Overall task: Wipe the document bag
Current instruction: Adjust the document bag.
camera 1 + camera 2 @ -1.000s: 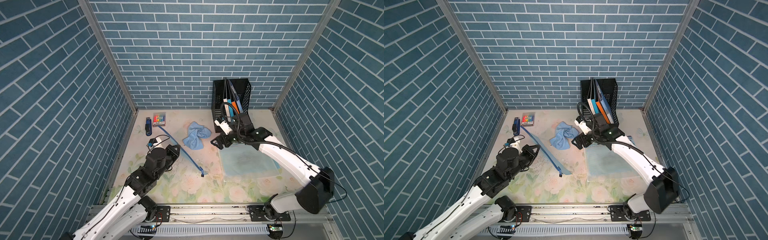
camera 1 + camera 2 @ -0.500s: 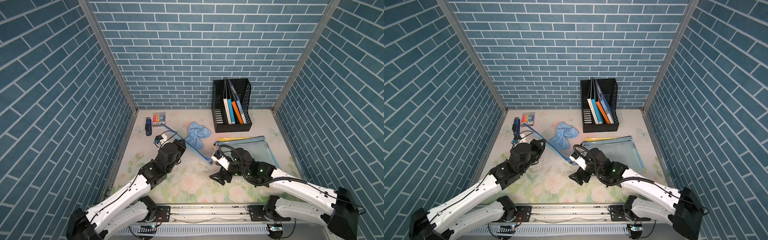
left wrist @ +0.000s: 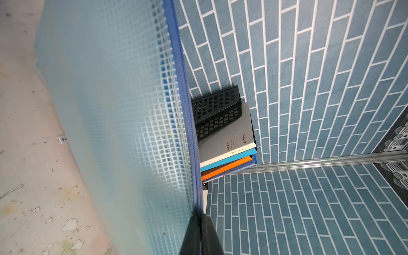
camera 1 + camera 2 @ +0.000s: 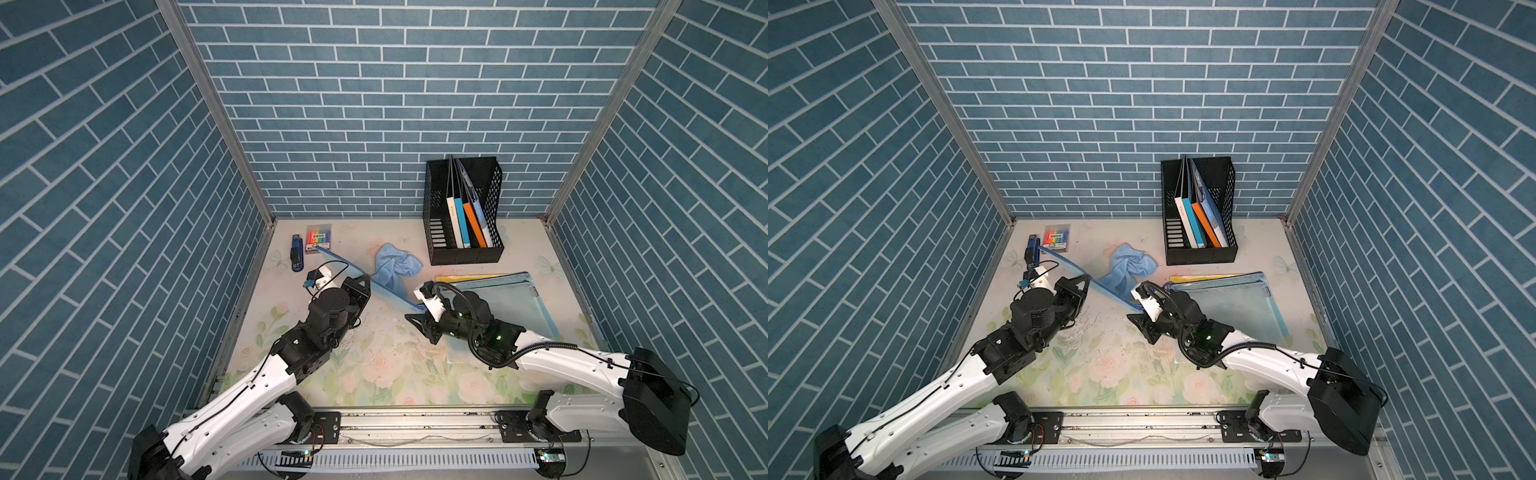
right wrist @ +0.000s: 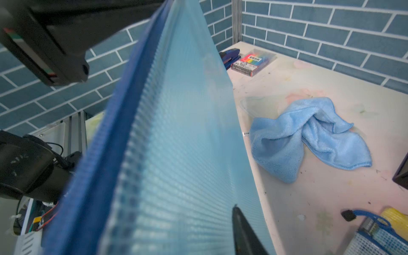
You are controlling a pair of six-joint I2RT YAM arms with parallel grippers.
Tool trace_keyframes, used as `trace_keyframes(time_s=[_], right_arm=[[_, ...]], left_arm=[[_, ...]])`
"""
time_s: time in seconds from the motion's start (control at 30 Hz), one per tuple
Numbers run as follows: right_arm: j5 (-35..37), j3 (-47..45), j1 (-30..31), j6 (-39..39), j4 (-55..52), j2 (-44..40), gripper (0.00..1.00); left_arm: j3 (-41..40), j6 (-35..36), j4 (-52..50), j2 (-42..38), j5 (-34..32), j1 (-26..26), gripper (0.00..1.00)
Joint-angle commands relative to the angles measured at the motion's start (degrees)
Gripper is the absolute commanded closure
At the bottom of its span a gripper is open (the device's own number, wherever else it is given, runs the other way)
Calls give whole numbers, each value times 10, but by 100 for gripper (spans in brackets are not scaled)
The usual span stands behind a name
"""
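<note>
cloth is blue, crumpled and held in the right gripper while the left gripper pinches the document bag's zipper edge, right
One thing is off: the cloth lies loose on the table, not in the right gripper, as the right wrist view shows. It is blue and crumpled, and the left gripper pinches the zipper edge of the document bag.

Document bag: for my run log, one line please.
left gripper: shut on document bag | right gripper: at bag's end, grip unclear | cloth: untouched
</note>
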Motion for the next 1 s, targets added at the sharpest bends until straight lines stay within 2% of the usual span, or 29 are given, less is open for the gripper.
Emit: trace_keyframes(time_s=[0.0, 0.07, 0.17, 0.23, 0.3, 0.43, 0.6, 0.77, 0.83, 0.97], right_arm=[[8, 2, 3, 12, 43, -15, 79], [-6, 11, 3, 11, 24, -18, 84], [-18, 19, 2, 14, -15, -34, 95], [-8, 22, 0, 17, -64, -60, 99], [-6, 29, -12, 13, -118, -92, 100], [-53, 68, -78, 20, -245, -145, 100], [-123, 147, -164, 39, -434, -147, 100], [-198, 215, -245, 56, -576, -120, 100], [-265, 223, -290, 70, -602, -112, 100], [-345, 218, -342, 80, -627, -106, 100]], left_arm=[[-7, 24, 10, -1, 9, -1, 100], [2, 40, 4, 3, 15, 4, 98], [23, 74, -17, 5, 12, 8, 72], [45, 115, -40, 5, 5, 17, 50], [70, 167, -57, 5, 17, 42, 41], [139, 265, -104, 23, 57, 109, 36], [193, 338, -125, 60, 93, 158, 34], [196, 354, -101, 91, 158, 204, 34], [187, 355, -82, 102, 190, 218, 34], [177, 374, -70, 137, 236, 223, 34]])
